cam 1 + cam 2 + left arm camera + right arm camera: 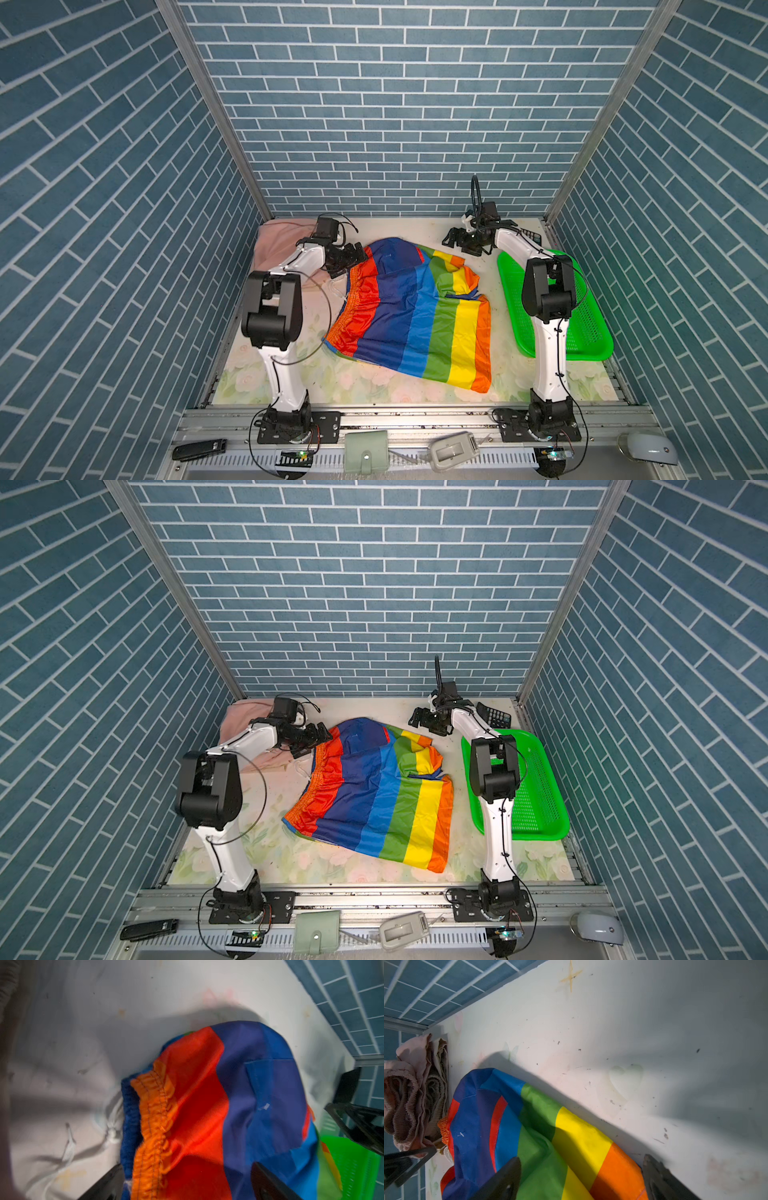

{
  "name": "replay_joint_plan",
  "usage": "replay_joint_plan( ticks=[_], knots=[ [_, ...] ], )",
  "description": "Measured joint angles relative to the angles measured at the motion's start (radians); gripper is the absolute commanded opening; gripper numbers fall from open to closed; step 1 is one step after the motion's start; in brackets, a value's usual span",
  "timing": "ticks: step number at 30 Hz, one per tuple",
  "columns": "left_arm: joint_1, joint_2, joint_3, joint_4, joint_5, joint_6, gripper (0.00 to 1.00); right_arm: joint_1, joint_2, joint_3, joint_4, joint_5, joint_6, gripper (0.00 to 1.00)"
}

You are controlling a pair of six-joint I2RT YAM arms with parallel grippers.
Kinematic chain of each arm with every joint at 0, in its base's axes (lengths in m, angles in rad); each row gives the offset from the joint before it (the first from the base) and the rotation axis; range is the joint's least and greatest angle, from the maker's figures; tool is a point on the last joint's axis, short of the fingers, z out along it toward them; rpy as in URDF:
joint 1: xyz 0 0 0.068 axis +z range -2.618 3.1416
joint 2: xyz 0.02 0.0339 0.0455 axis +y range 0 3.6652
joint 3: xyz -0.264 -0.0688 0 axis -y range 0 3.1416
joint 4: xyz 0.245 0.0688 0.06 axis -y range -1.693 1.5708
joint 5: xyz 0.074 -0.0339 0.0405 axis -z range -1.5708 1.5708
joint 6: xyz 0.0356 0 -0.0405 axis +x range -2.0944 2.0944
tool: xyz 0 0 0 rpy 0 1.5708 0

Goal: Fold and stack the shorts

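Observation:
The rainbow-striped shorts lie spread across the middle of the table, with the far leg folded over and rumpled. My left gripper is open at the far end of the orange waistband, its fingers either side of the cloth. The white cord trails beside it. Past the far leg's orange hem, my right gripper is open and holds nothing. The salmon pink shorts lie on the beige shorts, folded in the back left corner.
A green mesh basket stands along the right side, partly behind the right arm. A black calculator lies at the back right. A black case, a green wallet and a white mouse sit on the front rail.

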Motion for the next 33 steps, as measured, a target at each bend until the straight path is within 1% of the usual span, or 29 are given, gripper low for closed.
replay_joint_plan(
  ticks=[2,5,10,11,13,16,20,22,23,24,27,28,30,32,33],
  knots=[
    [0.002,0.066,0.053,-0.010,-0.016,0.015,0.90,0.000,-0.001,0.000,0.006,-0.018,0.000,0.91],
    [0.003,0.123,0.116,-0.018,-0.042,0.031,0.89,-0.005,-0.001,-0.005,0.010,-0.038,0.000,0.91],
    [0.004,0.143,0.187,-0.042,-0.105,0.071,0.88,-0.018,-0.001,-0.020,0.025,-0.061,0.000,0.91],
    [0.004,0.143,0.196,-0.045,-0.113,0.078,0.87,-0.021,-0.001,-0.024,0.029,-0.065,0.000,0.91],
    [0.006,0.148,0.217,-0.051,-0.127,0.097,0.80,-0.029,-0.001,-0.036,0.043,-0.079,0.001,0.90],
    [0.008,0.166,0.232,-0.044,-0.133,0.116,0.73,-0.040,-0.001,-0.055,0.064,-0.094,0.011,0.89],
    [0.008,0.199,0.232,-0.047,-0.133,0.126,0.72,-0.054,-0.001,-0.072,0.080,-0.105,0.019,0.89],
    [0.008,0.217,0.232,-0.047,-0.132,0.129,0.76,-0.060,-0.001,-0.075,0.084,-0.111,0.020,0.89],
    [0.008,0.226,0.232,-0.045,-0.132,0.134,0.76,-0.063,-0.001,-0.075,0.085,-0.113,0.023,0.89],
    [0.008,0.228,0.238,-0.042,-0.130,0.135,0.74,-0.064,-0.001,-0.075,0.088,-0.117,0.026,0.89],
    [0.008,0.238,0.242,-0.024,-0.116,0.140,0.45,-0.068,-0.001,-0.075,0.094,-0.128,0.028,0.89],
    [0.008,0.244,0.242,-0.015,-0.108,0.135,0.37,-0.069,0.000,-0.075,0.097,-0.132,0.034,0.89],
    [0.008,0.251,0.242,0.000,-0.090,0.131,0.24,-0.069,0.002,-0.074,0.103,-0.145,0.046,0.89],
    [0.009,0.254,0.242,0.007,-0.073,0.131,0.15,-0.069,0.008,-0.068,0.108,-0.158,0.053,0.88],
    [0.009,0.254,0.242,0.010,-0.064,0.129,0.05,-0.069,0.015,-0.062,0.109,-0.165,0.055,0.86]
  ],
)
